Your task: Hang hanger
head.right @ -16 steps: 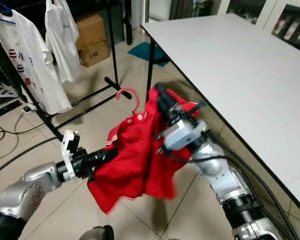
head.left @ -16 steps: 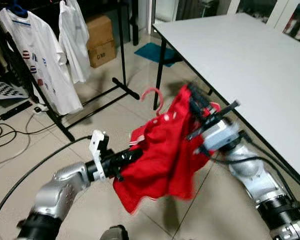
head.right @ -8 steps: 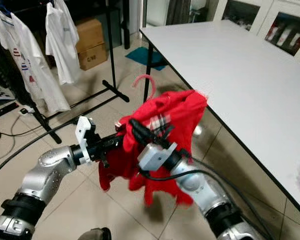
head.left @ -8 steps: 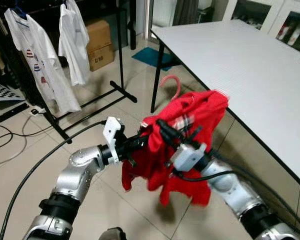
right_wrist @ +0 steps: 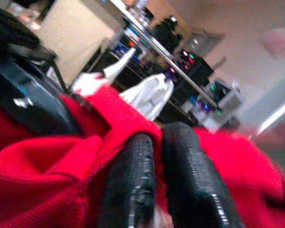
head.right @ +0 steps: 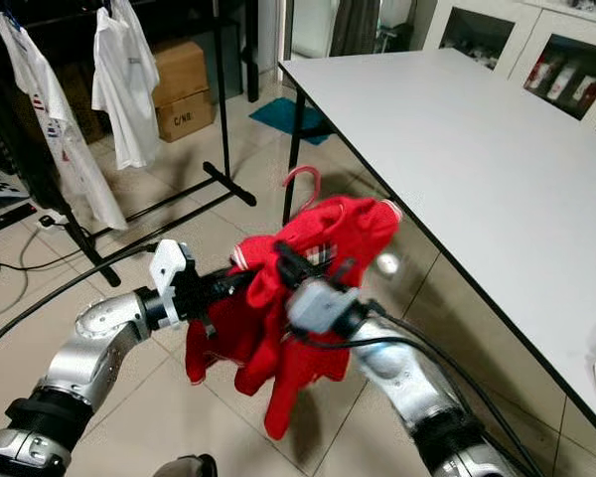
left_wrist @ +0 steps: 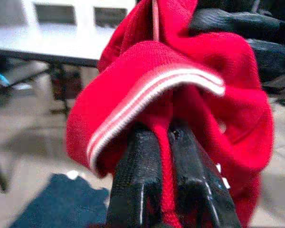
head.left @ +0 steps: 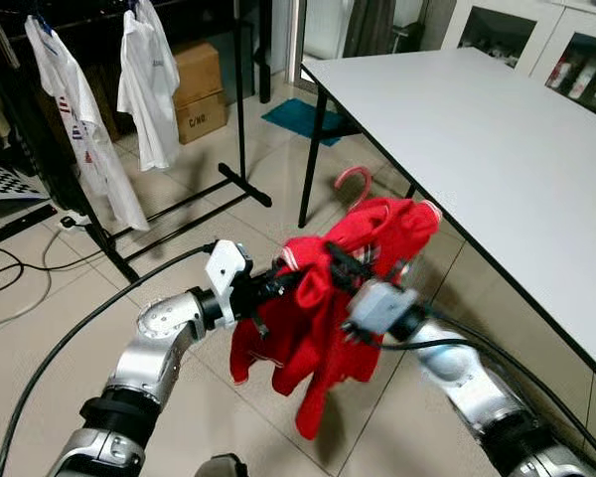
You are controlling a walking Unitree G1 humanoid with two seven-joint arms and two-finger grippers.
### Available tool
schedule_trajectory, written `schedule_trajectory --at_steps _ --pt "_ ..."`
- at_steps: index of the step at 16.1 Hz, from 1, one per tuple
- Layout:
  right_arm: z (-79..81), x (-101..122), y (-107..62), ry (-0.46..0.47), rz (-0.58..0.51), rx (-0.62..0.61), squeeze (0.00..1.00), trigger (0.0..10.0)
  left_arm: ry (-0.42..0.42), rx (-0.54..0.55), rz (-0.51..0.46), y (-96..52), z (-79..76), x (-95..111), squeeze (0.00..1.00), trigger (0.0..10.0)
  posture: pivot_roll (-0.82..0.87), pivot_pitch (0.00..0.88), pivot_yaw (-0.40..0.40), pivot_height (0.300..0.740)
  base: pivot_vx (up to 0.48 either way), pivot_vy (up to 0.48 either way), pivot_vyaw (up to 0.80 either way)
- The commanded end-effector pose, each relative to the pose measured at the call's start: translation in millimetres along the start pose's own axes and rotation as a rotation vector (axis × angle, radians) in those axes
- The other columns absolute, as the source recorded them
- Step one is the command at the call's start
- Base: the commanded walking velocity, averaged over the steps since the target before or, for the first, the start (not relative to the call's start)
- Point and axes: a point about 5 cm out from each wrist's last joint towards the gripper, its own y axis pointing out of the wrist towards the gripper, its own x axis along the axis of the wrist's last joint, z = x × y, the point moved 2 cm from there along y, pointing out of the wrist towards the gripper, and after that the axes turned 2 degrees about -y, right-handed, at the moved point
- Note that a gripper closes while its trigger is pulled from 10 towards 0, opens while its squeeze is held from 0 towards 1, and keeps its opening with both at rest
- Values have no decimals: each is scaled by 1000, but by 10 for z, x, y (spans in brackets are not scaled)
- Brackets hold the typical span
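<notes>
Two white shirts (head.left: 147, 84) hang on a black rack (head.left: 240, 89) at far left. The left gripper (left_wrist: 165, 142) is clamped on the striped edge of the red shirt (head.left: 318, 308), held above the floor. The pink hanger (head.left: 356, 182) hook projects above the shirt. The right gripper (right_wrist: 156, 156) is pinched on the same shirt. A white table (head.left: 497, 129) stands at right.

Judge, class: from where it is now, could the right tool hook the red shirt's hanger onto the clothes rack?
Probably not yet: the right tool grips the red shirt, and open floor separates it from the clothes rack.
</notes>
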Motion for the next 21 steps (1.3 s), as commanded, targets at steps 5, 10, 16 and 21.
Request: schedule_trajectory --at_steps 5,10,16,21 --pt "-330 -38 -258 73 38 -89 1000 10000 148 123 -30 -69 154 41 0 10000 124 59 -46 740 0 0 0" --pt "-405 6 -499 92 72 126 0 10000 242 120 11 -182 206 -12 0 10000 112 58 -53 740 0 0 0" --pt "-670 -298 -598 -205 299 296 0 10000 404 -39 56 -348 133 -17 0 10000 110 65 -70 740 0 0 0" --pt "-757 -481 -731 -215 414 369 1000 10000 505 -159 60 -404 109 113 0 10000 122 69 -74 740 0 0 0"
